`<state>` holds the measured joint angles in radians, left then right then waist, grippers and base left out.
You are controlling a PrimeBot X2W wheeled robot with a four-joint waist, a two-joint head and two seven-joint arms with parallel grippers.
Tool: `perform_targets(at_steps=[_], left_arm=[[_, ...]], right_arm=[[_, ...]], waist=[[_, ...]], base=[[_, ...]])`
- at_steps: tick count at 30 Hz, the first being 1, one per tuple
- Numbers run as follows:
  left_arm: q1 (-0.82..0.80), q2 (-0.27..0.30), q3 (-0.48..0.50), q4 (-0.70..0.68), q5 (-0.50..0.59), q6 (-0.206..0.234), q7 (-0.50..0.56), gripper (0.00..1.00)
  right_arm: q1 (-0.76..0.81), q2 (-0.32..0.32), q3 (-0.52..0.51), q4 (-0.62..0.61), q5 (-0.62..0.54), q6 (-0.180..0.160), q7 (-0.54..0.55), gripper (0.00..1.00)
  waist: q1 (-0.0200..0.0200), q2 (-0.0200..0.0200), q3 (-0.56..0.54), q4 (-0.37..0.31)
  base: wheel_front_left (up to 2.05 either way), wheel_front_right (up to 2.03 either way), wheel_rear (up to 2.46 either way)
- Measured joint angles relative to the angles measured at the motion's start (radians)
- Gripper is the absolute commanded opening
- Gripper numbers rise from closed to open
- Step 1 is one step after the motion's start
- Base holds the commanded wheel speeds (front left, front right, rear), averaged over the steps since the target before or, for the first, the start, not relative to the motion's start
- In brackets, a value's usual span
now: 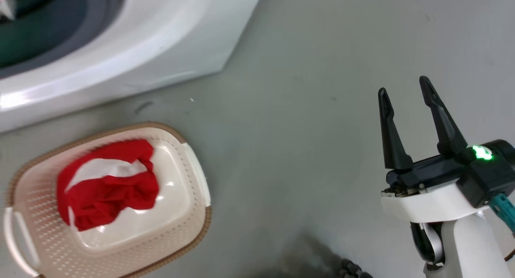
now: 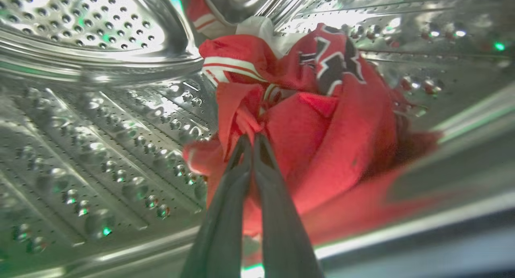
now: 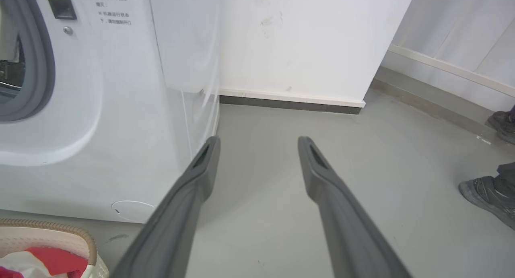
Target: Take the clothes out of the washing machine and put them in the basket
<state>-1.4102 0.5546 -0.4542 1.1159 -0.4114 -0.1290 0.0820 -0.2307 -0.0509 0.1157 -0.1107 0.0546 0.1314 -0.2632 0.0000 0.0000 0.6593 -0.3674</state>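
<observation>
- Your left end effector (image 2: 252,137) pinches the red lettered garment (image 2: 330,125) inside the perforated steel drum (image 2: 100,121).
- Your right end effector (image 1: 403,85) gapes wide.
- A red-and-white garment (image 1: 108,189) lies in the cream perforated basket (image 1: 40,213).

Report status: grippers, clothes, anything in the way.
Left gripper shut on lettered red garment inside drum. Right gripper open over floor. Other red garment in basket. Person's shoes off right.
</observation>
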Motion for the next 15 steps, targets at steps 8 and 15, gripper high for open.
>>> perform_targets(at_steps=[8, 15], left_arm=[[0.186, -0.030, -0.059, -0.056, -0.063, 0.000, -0.144, 0.00], [0.344, -0.054, -0.085, -0.116, -0.084, 0.003, -0.270, 0.00]], right_arm=[[0.026, 0.000, -0.034, 0.027, -0.055, 0.000, 0.000, 1.00], [0.067, 0.000, -0.041, 0.056, -0.084, 0.000, 0.000, 1.00]], waist=[[-0.0001, 0.0000, -0.143, 0.074], [-0.0002, 0.0000, -0.270, 0.139]], base=[[0.00, 0.00, 0.00], [0.00, 0.00, 0.00]])
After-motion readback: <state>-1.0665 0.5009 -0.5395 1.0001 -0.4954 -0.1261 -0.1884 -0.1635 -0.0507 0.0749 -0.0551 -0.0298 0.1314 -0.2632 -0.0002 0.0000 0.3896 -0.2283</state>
